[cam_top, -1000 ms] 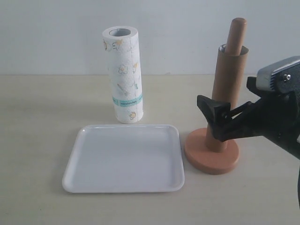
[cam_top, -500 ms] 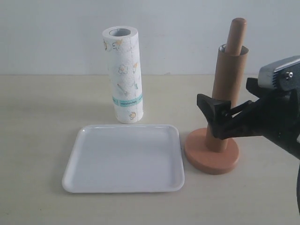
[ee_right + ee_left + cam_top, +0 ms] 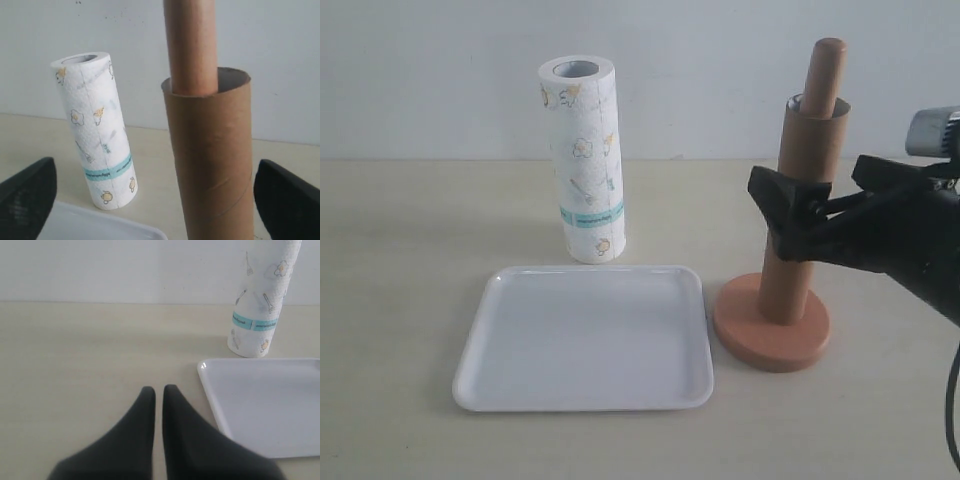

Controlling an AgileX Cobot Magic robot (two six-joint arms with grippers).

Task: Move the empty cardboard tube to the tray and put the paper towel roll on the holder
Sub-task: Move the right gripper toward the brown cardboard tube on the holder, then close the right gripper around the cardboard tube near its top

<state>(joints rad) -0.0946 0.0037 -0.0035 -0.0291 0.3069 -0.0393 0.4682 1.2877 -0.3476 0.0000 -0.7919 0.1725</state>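
The empty cardboard tube stands upright, slipped over the pole of the holder, whose round base rests right of the tray. My right gripper is open at mid-height of the tube, one finger on each side and neither touching it. In the right wrist view the tube fills only the right part of the gap between the wide-apart fingers, with the pole rising out of it. The paper towel roll stands upright behind the tray. My left gripper is shut on nothing, over the table beside the tray.
A plain pale wall closes the back of the beige table. The left wrist view shows the paper towel roll just beyond the tray's far corner. The left arm is out of the exterior view.
My right gripper has risen from the lower part of the tube to about its middle, still open. The tube, holder, roll and tray have not moved.
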